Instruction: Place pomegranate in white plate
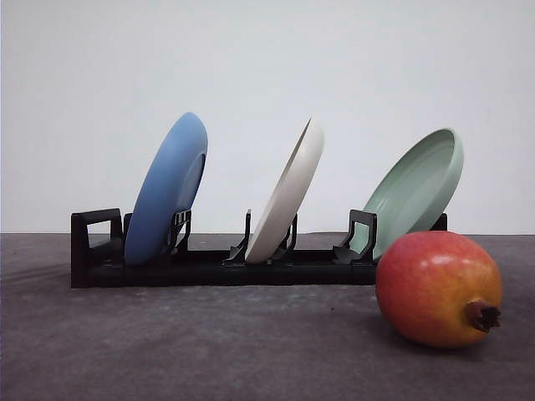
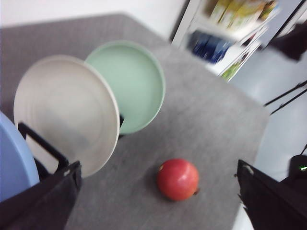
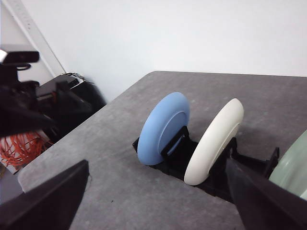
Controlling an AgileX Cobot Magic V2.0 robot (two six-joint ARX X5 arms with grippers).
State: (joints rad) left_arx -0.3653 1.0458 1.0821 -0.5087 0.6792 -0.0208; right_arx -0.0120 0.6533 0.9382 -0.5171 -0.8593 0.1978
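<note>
The pomegranate lies on the grey table at the front right, red fading to orange, its dark calyx pointing right. The white plate stands tilted on edge in the middle slot of a black rack. In the left wrist view the pomegranate rests on the table below my left gripper, whose fingers are spread wide and hold nothing; the white plate is beside it. My right gripper is open too, hovering off the rack's green end, facing the white plate.
A blue plate fills the rack's left slot and a pale green plate its right slot, just behind the pomegranate. The table's edge lies close beyond the fruit. Shelving and cables stand off the table.
</note>
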